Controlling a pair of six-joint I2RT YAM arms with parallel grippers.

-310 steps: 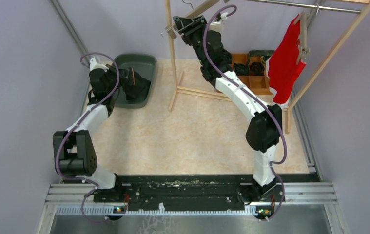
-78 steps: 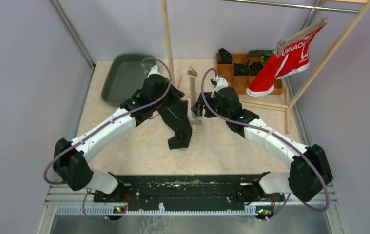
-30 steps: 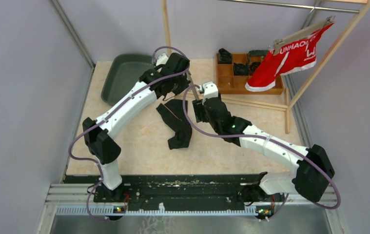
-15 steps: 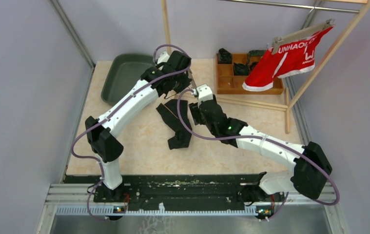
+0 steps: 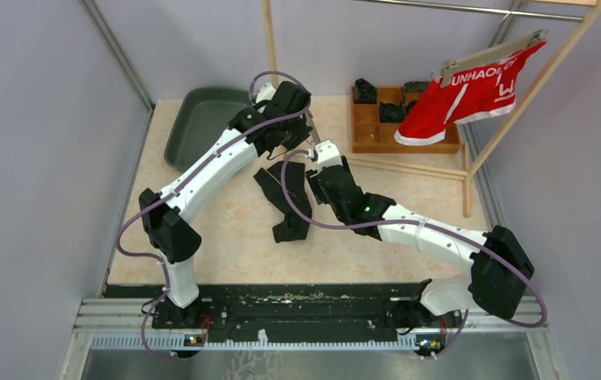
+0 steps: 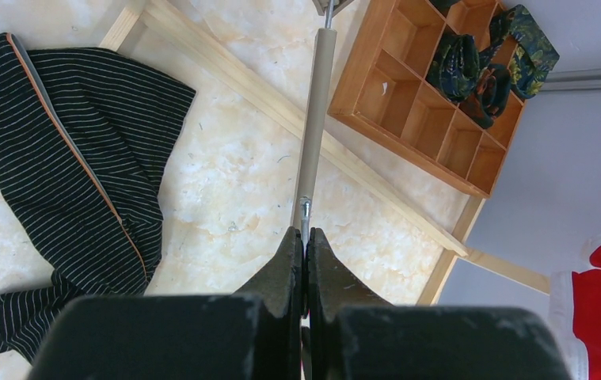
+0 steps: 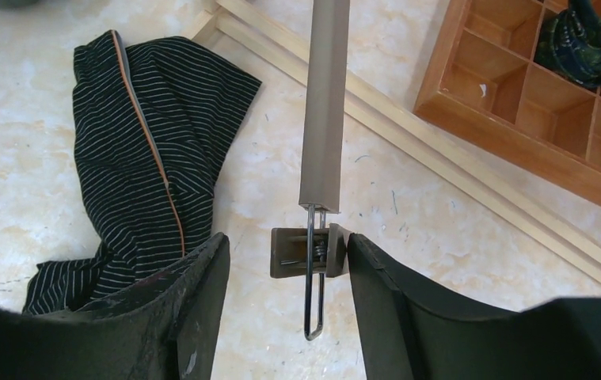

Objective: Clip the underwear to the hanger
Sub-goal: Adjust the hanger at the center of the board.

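The black striped underwear (image 5: 285,202) (image 7: 150,150) (image 6: 67,158) lies crumpled flat on the table. The hanger, a beige bar (image 6: 313,119) (image 7: 325,103), hangs over the table beside it. My left gripper (image 6: 306,237) (image 5: 301,131) is shut on the hanger's thin metal wire. The hanger's clip (image 7: 306,252) dangles from the bar's lower end on a wire loop. My right gripper (image 7: 287,241) (image 5: 313,170) stands open around that clip; its right finger (image 7: 376,277) touches the clip's side and the left finger is apart from it.
A dark green tray (image 5: 206,127) sits at the back left. A wooden compartment box (image 5: 396,131) with rolled garments stands at the back right. The wooden rack's base rails (image 5: 408,166) cross behind the hanger. Red underwear (image 5: 471,91) hangs from the rack.
My right gripper has moved well down and back toward me to the hanger's clip, its jaws narrowing. The left arm has kept the hanger still.
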